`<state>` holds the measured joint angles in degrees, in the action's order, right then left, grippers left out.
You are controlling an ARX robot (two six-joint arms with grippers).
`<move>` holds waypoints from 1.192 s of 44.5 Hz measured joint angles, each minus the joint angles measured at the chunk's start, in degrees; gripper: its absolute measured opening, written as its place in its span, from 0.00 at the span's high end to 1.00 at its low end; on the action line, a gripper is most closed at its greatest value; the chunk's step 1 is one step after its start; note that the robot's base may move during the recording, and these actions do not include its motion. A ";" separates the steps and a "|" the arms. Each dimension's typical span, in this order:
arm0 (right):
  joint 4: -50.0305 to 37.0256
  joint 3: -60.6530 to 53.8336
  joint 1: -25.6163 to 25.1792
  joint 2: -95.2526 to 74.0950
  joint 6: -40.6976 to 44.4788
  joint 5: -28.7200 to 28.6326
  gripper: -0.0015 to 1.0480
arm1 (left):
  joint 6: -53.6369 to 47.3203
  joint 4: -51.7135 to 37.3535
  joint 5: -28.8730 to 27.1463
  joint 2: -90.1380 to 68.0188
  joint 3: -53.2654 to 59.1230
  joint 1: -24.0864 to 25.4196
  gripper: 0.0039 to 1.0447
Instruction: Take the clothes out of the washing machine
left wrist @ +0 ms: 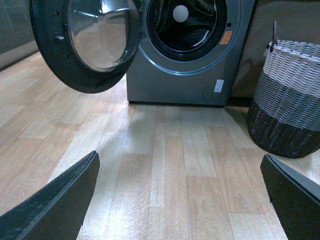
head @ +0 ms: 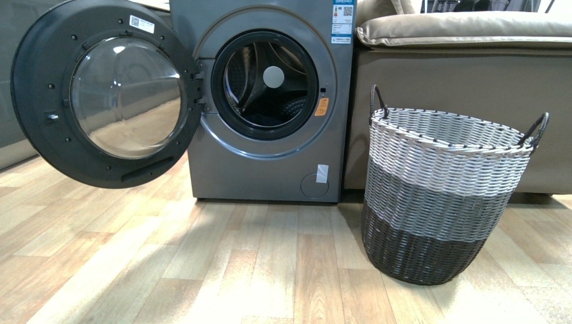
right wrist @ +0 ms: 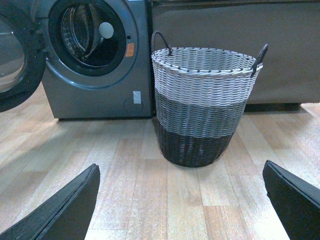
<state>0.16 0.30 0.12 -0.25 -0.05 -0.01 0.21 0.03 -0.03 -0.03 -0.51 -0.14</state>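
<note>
The grey washing machine (head: 270, 162) stands at the back on the wooden floor. Its round porthole door (head: 101, 91) is swung fully open to the left. Low inside the steel drum lies a dark heap, the clothes (head: 260, 119), dim and hard to make out. My left gripper (left wrist: 177, 200) is open above bare floor, well short of the washing machine (left wrist: 175, 85). My right gripper (right wrist: 180, 205) is open too, with nothing between its fingers, and faces the basket. Neither arm shows in the front view.
A woven grey-and-black basket (head: 445, 196) with two handles stands right of the machine, seen also as the basket (right wrist: 200, 100) and the basket (left wrist: 287, 100). A beige sofa (head: 465, 30) sits behind it. The open door juts out over the floor on the left.
</note>
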 joint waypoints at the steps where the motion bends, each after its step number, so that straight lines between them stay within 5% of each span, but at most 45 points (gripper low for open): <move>1: 0.00 0.00 0.00 0.00 0.00 0.00 0.07 | 0.00 0.00 0.00 0.00 0.00 0.00 0.06; 53: 0.00 0.00 0.00 0.00 0.00 0.09 0.07 | 0.00 0.00 -0.02 -0.07 0.00 0.00 0.06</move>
<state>0.16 0.30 0.12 -0.25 -0.05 0.08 0.21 0.03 -0.05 -0.10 -0.51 -0.14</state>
